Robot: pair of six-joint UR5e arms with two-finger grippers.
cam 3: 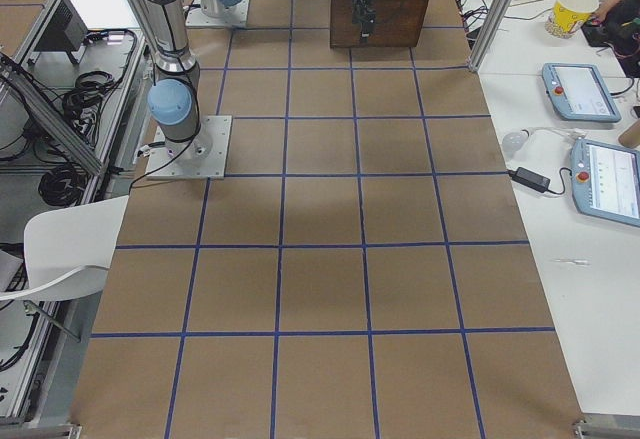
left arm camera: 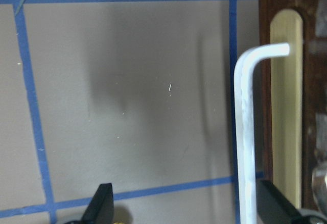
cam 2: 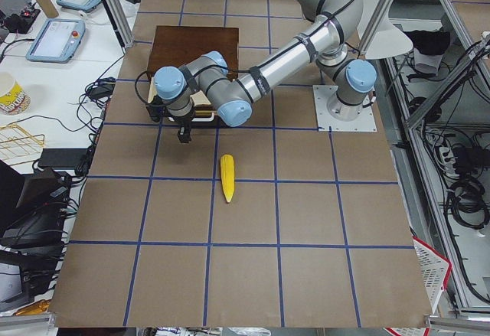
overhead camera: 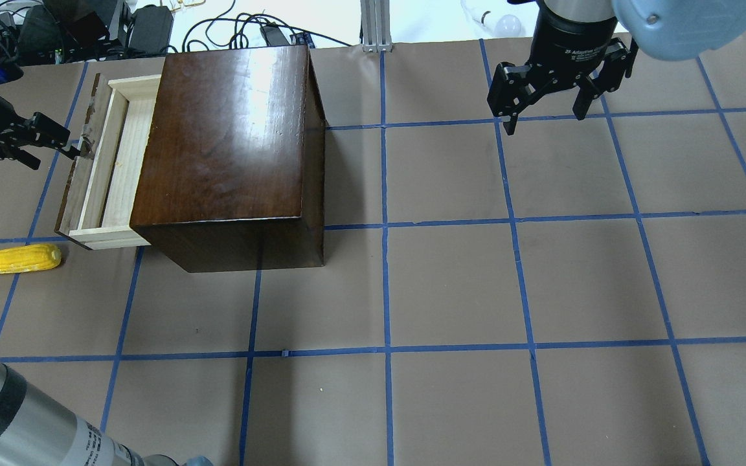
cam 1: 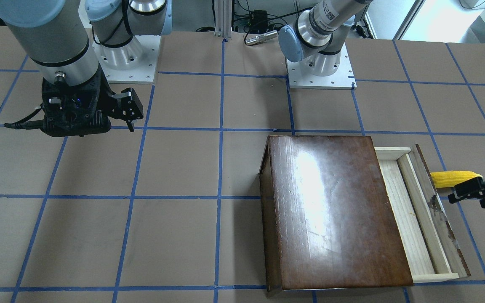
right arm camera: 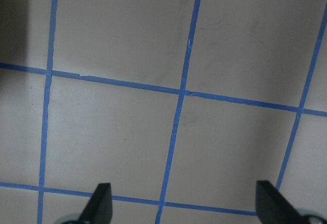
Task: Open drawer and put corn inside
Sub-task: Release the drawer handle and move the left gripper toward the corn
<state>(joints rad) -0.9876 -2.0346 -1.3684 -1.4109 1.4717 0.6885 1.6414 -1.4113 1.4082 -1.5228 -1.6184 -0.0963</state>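
Left gripper [cam 1: 463, 190]: spread wide, empty, hovering at the drawer [overhead camera: 104, 155] front, handle [left arm camera: 244, 132] between its fingers. Right gripper [overhead camera: 544, 110]: wide too, well apart from drawer. Yellow corn [overhead camera: 13, 259]: outside, near drawer's front corner. Looks pulled open enough; next calls for closing on corn.

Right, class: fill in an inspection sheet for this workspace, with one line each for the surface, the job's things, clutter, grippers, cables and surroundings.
surface: brown table marked with a blue tape grid.
job's things: drawer pulled partly out of the dark box, its visible part holding nothing; corn lies on the table beside the drawer, outside it.
clutter: nothing seen.
grippers: left gripper open at the drawer's front panel; right gripper open over bare table.
cables: tangle of cables beyond the table's far edge.
surroundings: teach pendant and paper cup on a side bench; white chair.
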